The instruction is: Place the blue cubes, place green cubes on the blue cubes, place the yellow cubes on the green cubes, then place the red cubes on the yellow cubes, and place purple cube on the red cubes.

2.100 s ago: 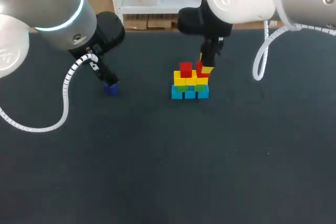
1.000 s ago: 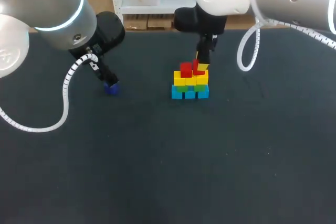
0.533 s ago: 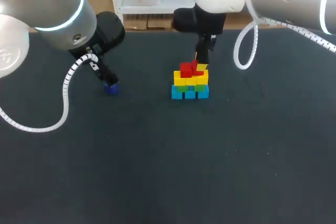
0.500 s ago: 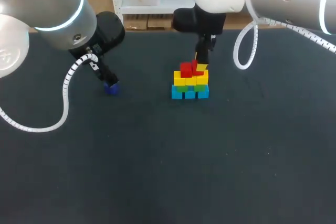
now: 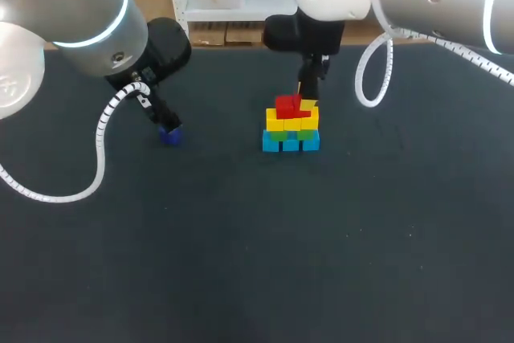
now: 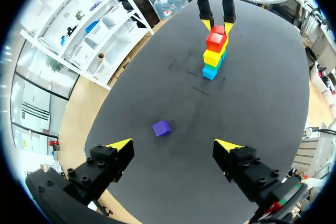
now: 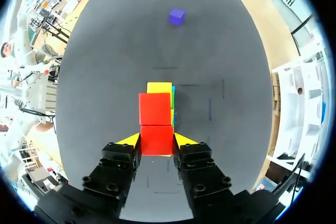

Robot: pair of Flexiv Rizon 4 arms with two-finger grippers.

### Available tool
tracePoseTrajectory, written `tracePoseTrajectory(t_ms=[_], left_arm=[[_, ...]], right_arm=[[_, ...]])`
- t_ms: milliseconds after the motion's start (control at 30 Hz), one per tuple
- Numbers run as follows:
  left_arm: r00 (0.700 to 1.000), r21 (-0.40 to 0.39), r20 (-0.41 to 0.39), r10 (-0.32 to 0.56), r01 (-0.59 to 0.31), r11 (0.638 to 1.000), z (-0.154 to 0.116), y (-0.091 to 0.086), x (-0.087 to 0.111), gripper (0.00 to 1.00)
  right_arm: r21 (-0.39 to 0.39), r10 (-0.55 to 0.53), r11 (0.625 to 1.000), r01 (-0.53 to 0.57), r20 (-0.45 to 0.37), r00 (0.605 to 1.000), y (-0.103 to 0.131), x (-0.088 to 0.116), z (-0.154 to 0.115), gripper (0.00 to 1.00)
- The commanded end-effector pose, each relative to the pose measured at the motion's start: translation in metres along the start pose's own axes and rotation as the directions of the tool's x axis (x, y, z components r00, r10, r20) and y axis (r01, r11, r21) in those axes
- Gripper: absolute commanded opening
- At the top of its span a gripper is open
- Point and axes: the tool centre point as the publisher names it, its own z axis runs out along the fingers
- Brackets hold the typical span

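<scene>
The right jaws are clamped on a red cube (image 7: 156, 140), 1 yellow tip pressed to each side. This cube sits at the top of the stack (image 5: 290, 126), touching a second red cube (image 7: 155, 108) just to its left. Below the red pair come yellow cubes (image 5: 291, 124), then green cubes (image 5: 277, 135), then blue cubes (image 5: 271, 144) on the worktop (image 5: 321, 263).

The left jaws stand wide apart. The purple cube (image 6: 161, 128) lies on the worktop between and ahead of their tips, untouched and well apart from the stack.

Bare dark worktop spreads on every side of the stack, widest toward the near edge.

From above, the right finger hides part of the held cube. The green row shows only as a thin band.
</scene>
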Motion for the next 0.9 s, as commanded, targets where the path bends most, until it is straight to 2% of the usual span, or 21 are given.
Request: tracePoseTrajectory(t_ms=[33, 333, 367, 400, 467, 500, 900], left_arm=[[1.0, 0.003, 0.002, 0.003, -0.003, 1.0, -0.0003, 0.001, 0.0012, 1.0], [1.0, 0.003, 0.002, 0.003, -0.003, 1.0, -0.0003, 0.001, 0.0012, 1.0], [1.0, 0.003, 0.002, 0.003, -0.003, 1.0, -0.0003, 0.001, 0.0012, 1.0], [1.0, 0.003, 0.002, 0.003, -0.003, 1.0, -0.0003, 0.001, 0.0012, 1.0], [1.0, 0.003, 0.002, 0.003, -0.003, 1.0, -0.0003, 0.001, 0.0012, 1.0], [1.0, 0.003, 0.002, 0.003, -0.003, 1.0, -0.0003, 0.001, 0.0012, 1.0], [1.0, 0.003, 0.002, 0.003, -0.003, 1.0, -0.0003, 0.001, 0.0012, 1.0]], right_arm=[[-0.008, -0.003, 1.0, 0.003, 0.0, 1.0, -0.0021, 0.0006, 0.0007, 0.0], [-0.018, -0.016, 1.0, 0.016, 0.002, 1.0, -0.0008, 0.0, 0.0027, 0.0], [-0.019, -0.017, 1.0, 0.017, 0.003, 1.0, -0.0007, -0.0001, 0.0027, 0.1], [-0.021, -0.02, 1.0, 0.02, 0.003, 1.0, -0.0007, -0.0002, 0.0027, 0.29], [-0.021, -0.023, 1.0, 0.023, 0.001, 1.0, -0.0004, -0.0006, 0.0027, 0.58], [-0.019, -0.022, 1.0, 0.022, 0.001, 1.0, -0.0004, -0.0007, 0.0027, 1.0], [-0.006, -0.016, 1.0, 0.016, 0.009, 1.0, 0.0, -0.0008, -0.0019, 1.0]])
